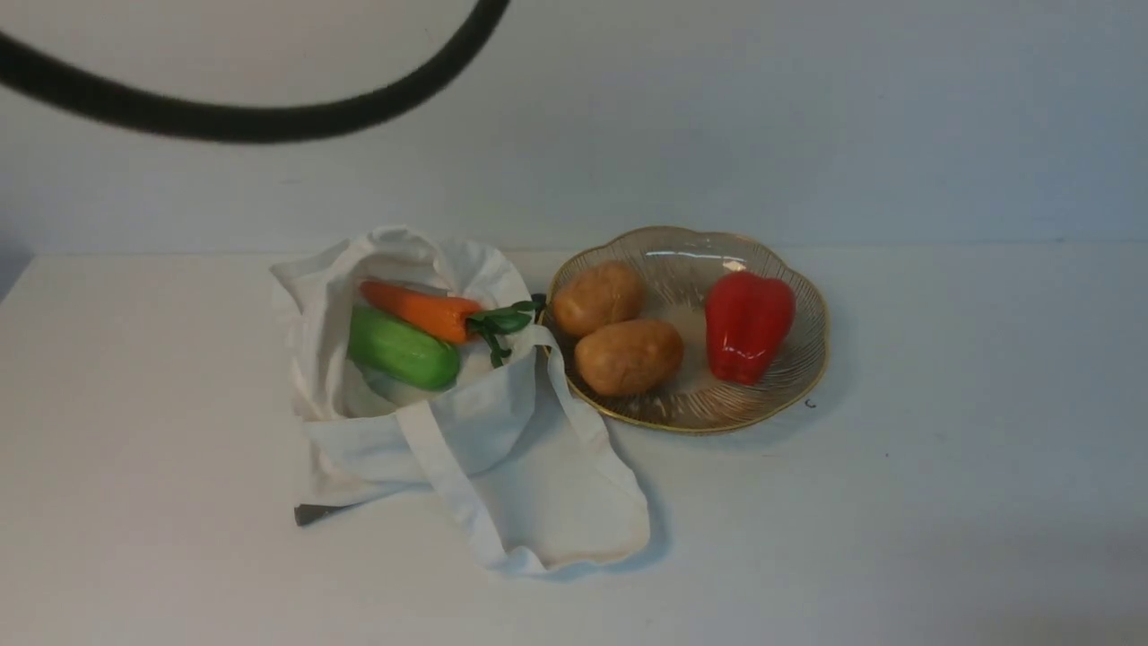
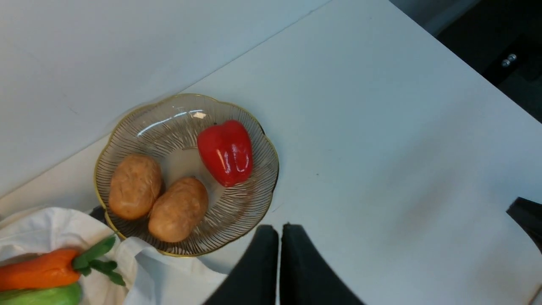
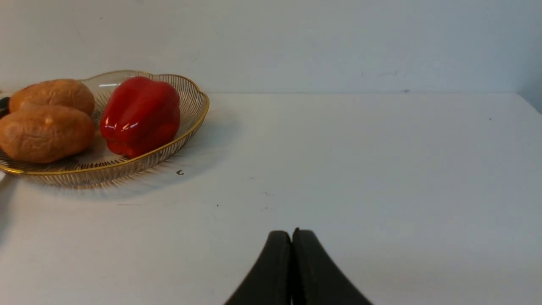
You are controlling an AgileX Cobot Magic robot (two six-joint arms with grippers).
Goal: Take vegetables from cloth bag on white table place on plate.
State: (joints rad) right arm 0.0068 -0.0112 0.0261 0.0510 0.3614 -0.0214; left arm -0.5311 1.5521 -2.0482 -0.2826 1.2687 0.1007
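The cloth bag (image 1: 430,431) lies open on the white table (image 1: 942,467), with the orange carrot (image 1: 421,309) and the green cucumber piece (image 1: 402,350) in its mouth. To its right the gold-rimmed glass plate (image 1: 798,359) holds two tan potatoes (image 1: 599,298) (image 1: 630,356) and the red bell pepper (image 1: 747,325). Neither gripper shows in the front view. My left gripper (image 2: 279,231) is shut and empty, high above the table beside the plate (image 2: 254,203). My right gripper (image 3: 292,235) is shut and empty, low over the table to the right of the plate (image 3: 192,123).
A black cable (image 1: 269,121) loops across the top of the front view. A white wall (image 1: 807,117) stands right behind the plate and bag. A small dark tab (image 1: 309,513) pokes out from under the bag's front left. The table's right edge (image 2: 461,55) drops to a dark floor.
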